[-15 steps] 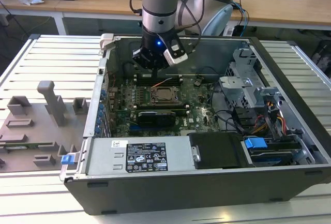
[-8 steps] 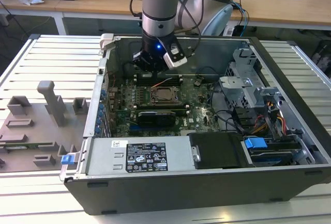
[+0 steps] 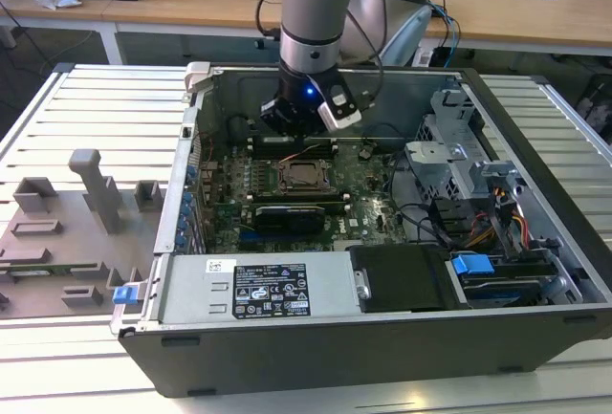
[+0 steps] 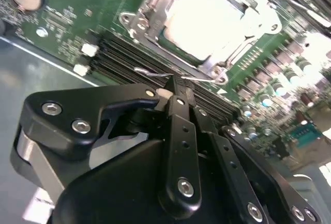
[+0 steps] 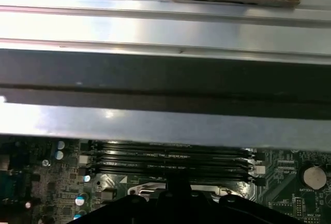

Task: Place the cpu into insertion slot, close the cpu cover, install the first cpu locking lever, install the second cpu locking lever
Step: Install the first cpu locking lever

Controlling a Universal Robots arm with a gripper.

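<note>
Cpu (image 4: pixel 207 19) is sitting in the insertion slot (image 4: pixel 155 6) at six o'clock of the gripper (image 4: pixel 173 92) — fingers pinched together, gripping nothing — beside a thin locking lever (image 4: pixel 155 73).

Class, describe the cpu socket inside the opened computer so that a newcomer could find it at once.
Start with the open computer case on the slatted table, then the green motherboard on its floor. Just below the gripper sits the insertion slot, a square with a metal rim. Unlike the long, narrow black memory slots beside it, it is square.
</note>
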